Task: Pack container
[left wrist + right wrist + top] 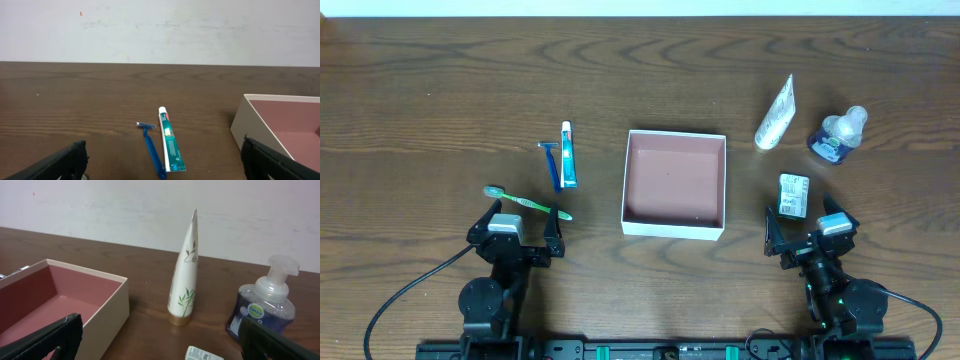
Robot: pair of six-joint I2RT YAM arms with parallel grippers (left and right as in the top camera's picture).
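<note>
Left end effector and right end effector sit low, both spread wide, flanking the container.

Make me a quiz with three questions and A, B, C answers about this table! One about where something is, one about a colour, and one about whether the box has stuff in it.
1. Where is the soap bottle?
A) inside the box
B) on the right arm's side of the box
C) on the left arm's side of the box

2. What colour is the razor?
A) red
B) blue
C) yellow

3. Right now the box is:
A) empty
B) full
C) covered by a lid

Answers:
1 B, from overhead it stands past the box's right wall, near the white tube.
2 B, its head and handle are both blue.
3 A, only its bare pink floor shows.
</note>
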